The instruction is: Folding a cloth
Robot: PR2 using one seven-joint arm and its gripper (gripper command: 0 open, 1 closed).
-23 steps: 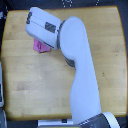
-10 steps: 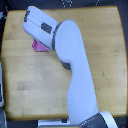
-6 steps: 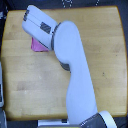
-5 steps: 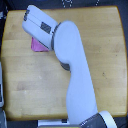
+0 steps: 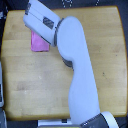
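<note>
The cloth (image 5: 39,42) lay flat on the wooden counter (image 5: 30,95), partly hidden beneath the arm (image 5: 75,65). The jaws sat out of sight above it, presumably positioned for folding; their state could not be told.

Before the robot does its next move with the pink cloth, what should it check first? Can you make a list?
1. Is the cloth on the wooden table? Ok: it lies near the far edge, toward the exterior view's left.
2. Is the whole cloth in sight? Not ok: the arm covers its upper right part.
3. Is the gripper open or shut? Cannot tell: the fingers are hidden under the arm's end.
4. Is the gripper holding the cloth? Cannot tell, for the same reason.
5. Is the cloth already folded? Cannot tell: most of it shows flat, but part is hidden.
6. Is the cloth away from the table's edge? Ok: wood shows around its visible sides.
</note>
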